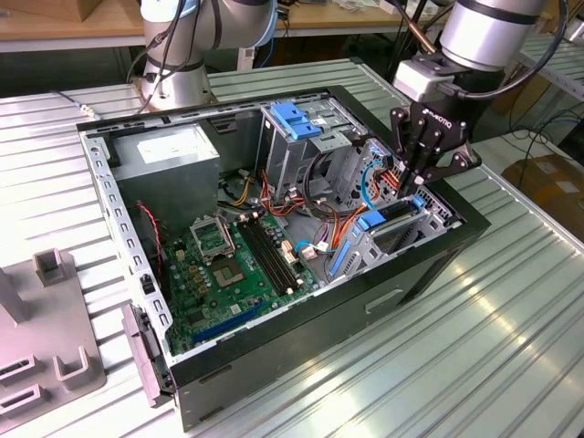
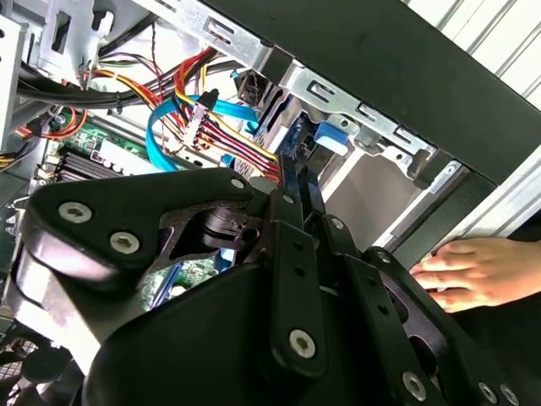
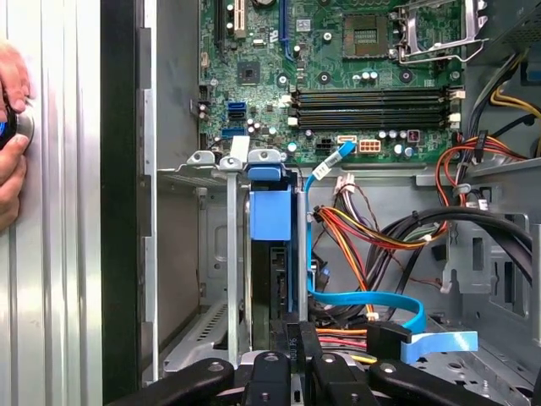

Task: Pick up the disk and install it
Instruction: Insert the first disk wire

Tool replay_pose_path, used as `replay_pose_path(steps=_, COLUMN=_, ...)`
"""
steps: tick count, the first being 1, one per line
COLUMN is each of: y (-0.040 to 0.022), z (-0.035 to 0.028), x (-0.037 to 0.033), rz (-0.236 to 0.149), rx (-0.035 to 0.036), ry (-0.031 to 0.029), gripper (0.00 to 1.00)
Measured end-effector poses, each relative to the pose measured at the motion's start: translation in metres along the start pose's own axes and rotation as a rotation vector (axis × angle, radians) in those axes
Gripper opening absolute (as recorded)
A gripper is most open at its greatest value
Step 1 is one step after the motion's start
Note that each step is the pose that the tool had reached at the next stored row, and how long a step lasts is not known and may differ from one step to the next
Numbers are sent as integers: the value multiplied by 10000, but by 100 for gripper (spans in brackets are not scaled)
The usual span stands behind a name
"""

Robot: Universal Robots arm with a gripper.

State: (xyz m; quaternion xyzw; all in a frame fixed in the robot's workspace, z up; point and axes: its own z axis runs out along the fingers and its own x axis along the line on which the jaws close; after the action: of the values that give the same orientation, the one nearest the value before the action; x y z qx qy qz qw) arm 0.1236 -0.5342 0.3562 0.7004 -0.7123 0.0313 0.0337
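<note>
blue plastic marks the thing we care about, but going across the exterior view from its left we first meet the grey fixture (image 1: 55, 347) on the ribbed tabletop (image 1: 511, 347), then the open computer case (image 1: 274, 356) with its green motherboard (image 1: 228, 274), the grey power supply box (image 1: 173, 155) and the tall drive cage with a blue handle (image 1: 297, 123). further to that view's right sits the disk (image 1: 388, 224), standing on edge in the bay by the case's front wall, its blue frame uppermost; in the first wrist view the same disk (image 3: 272, 216) sits between the bay's metal rails. our claw (image 1: 418, 187) is clenched on the disk's upper edge, fingers drawn close together. we judge the drive only partly seated, so the risks are these: a slight tilt could jam the frame against a rail; the blue data cable (image 3: 363, 300) and the bundle of coloured power wires (image 3: 372, 233) lie just beside the bay and could be pinched or snagged; and pressing down off-axis could let the plastic frame slip in the grip. a person's hand (image 2: 478, 275) rests against the case's outer wall in the second wrist view, near enough that a sudden shift of the case would matter.
</note>
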Motion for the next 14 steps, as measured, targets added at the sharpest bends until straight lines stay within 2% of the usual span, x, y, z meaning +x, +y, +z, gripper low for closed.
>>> replay_pose_path(steps=1, y=0, z=3, x=3, rz=0, rx=0, ry=-17, gripper=16)
replay_pose_path(steps=3, y=4, z=16, x=30, rz=3, rx=-2, ry=-93, gripper=16)
replay_pose_path(steps=4, y=12, z=31, x=62, rz=4, rx=-3, ry=-158, gripper=16)
replay_pose_path(steps=6, y=43, z=51, x=81, rz=-46, rx=16, ry=-222, gripper=16)
replay_pose_path(steps=11, y=62, z=58, x=82, rz=-115, rx=74, ry=-238, gripper=16)
replay_pose_path(steps=14, y=61, z=58, x=81, rz=-87, rx=72, ry=-238, gripper=16)
